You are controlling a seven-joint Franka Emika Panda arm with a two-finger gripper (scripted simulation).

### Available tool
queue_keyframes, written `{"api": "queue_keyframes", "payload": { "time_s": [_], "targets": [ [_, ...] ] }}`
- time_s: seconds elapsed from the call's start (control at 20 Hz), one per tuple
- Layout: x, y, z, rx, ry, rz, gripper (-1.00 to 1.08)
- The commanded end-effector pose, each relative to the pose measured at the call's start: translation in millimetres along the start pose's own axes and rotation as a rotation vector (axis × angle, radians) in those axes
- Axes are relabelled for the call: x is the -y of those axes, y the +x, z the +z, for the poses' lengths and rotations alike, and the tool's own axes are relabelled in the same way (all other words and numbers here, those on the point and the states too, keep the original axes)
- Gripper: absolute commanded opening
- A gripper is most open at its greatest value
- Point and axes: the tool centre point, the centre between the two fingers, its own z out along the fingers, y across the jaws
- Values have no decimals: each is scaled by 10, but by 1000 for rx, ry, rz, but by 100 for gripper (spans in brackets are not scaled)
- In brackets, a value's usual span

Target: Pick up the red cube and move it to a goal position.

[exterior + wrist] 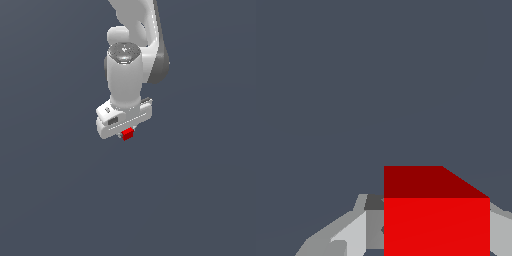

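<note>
Tiny plain red cube (128,133) between tool (127,135) fingers

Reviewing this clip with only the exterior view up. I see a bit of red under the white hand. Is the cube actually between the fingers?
Observer: Yes. In the wrist view the red cube sits between the grey fingers, one on each side.
Operator: Is it square in the grip?
Observer: Its front face looks flat and level, with the darker top face visible above it.
Operator: Anything else ahead of the gripper?
Observer: No, the wrist view shows only plain dark grey background beyond the cube.
</note>
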Motion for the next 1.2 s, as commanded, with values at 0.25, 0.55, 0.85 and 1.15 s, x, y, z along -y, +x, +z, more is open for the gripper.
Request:
{"api": "queue_keyframes", "payload": {
  "time_s": [0.25, 0.55, 0.85, 1.15],
  "targets": [
    [-400, 88, -664, 0, 0, 0, -100],
    [-658, 153, -1076, 1, -1, 0, -100],
    [-869, 212, -1405, 2, -2, 1, -100],
    [-1006, 255, -1615, 2, -3, 1, -100]
  ]
}}
